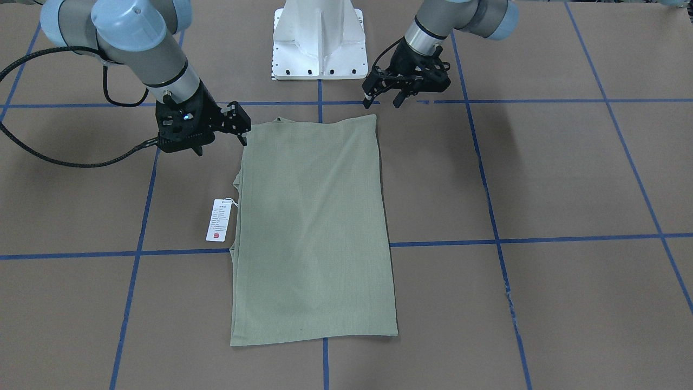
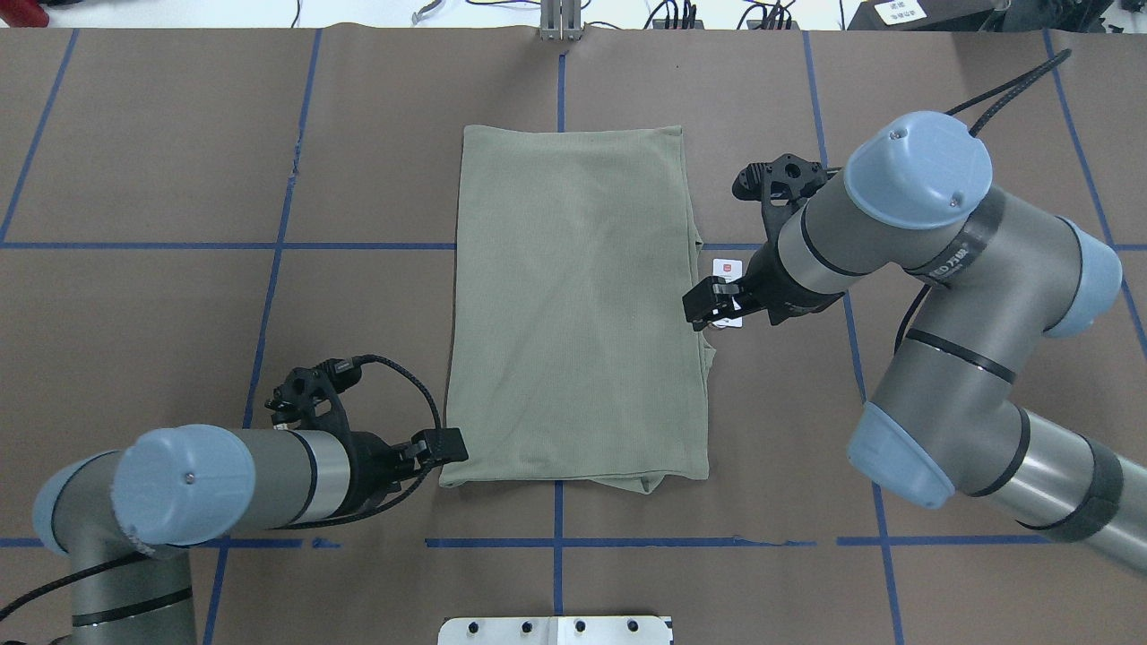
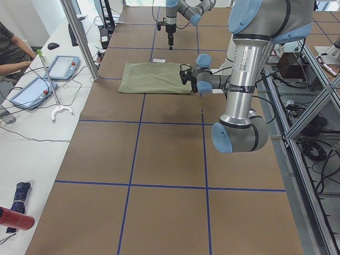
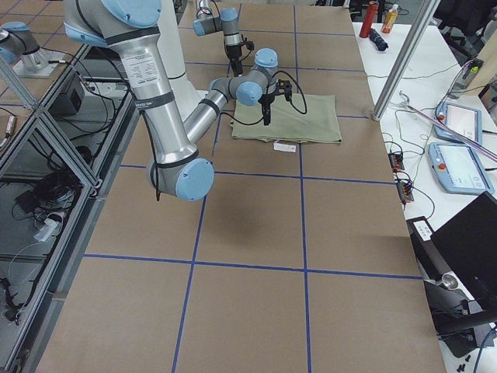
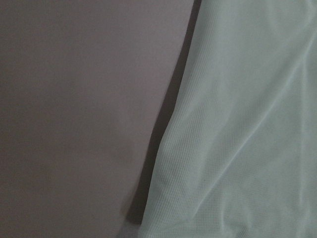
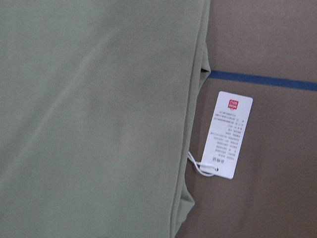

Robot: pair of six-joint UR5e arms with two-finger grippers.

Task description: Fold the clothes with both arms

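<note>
sage-green ribbed knit, thin. we judge the shirt light, limp and a little stretchy; nothing in it is fragile, but it will sag and lose its crease if lifted by one point. it lies flat in the middle of the counter as a long rectangle, short ends toward and away from the robot. layered edges show along its right side, where the hang tag rests on bare counter just beside the cloth, tied by a thin string.

the best hold, we think, is the two corners of the near short end, pinched through all layers at once, so both arms carry that end over evenly. the left end effector sits at the near left corner, fingers apart in the front view, clamped on nothing. the right end effector hangs above the right edge over the tag; its fingers look apart too, and empty.

the covering is matte brown and crossed by blue tape lines. we expect some grip, so the cloth will likely drag, not slide. a white pedestal base stands behind, and a side bench with control tablets and a person's arm lies beyond the far edge.
</note>
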